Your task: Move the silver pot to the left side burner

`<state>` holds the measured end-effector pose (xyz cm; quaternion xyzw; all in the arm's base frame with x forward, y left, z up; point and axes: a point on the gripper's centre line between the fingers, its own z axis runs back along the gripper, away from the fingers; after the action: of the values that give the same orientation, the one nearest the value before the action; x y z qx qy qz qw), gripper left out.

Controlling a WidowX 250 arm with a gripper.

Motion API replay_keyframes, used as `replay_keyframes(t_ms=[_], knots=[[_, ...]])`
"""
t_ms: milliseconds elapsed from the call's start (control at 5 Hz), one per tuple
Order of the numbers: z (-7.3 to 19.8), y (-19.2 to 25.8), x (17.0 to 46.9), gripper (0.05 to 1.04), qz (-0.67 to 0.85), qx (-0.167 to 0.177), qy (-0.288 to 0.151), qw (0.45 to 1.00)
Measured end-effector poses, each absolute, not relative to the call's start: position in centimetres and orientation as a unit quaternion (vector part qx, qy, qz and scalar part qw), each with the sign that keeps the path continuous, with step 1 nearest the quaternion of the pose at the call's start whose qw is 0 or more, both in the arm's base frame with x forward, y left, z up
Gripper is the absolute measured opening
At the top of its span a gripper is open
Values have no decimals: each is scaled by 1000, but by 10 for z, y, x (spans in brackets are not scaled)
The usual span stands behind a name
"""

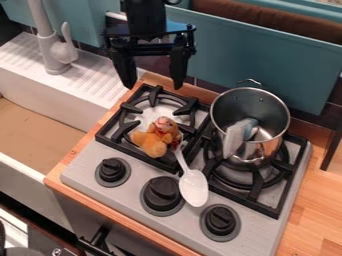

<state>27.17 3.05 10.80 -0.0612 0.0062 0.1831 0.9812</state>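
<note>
My gripper (pixel 153 82) hangs open above the back edge of the stove, its two fingers spread with nothing between them. It is up and to the left of the silver pot (pixel 257 150). The pot stands upright on the right side burner (pixel 257 192), and a whitish and blue item (pixel 238 135) lies inside it. On the left side burner (pixel 125 131) sits a small orange-brown plush toy (pixel 155 143).
A white spoon (pixel 194 187) lies on the stove front between the burners, its handle near the toy. Several black knobs line the front. The sink with its faucet (pixel 55 55) is at left; a teal wall (pixel 267 65) stands behind.
</note>
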Motion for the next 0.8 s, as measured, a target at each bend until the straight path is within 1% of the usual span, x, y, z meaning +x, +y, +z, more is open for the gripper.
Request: replay_keyframes(t_ms=[200, 400, 600, 800], knots=[[101, 30, 269, 999, 185, -61, 21, 981], [91, 17, 277, 999, 183, -52, 13, 982], [80, -1, 288, 999, 180, -53, 7, 982], [78, -14, 295, 999, 168, -63, -12, 984]])
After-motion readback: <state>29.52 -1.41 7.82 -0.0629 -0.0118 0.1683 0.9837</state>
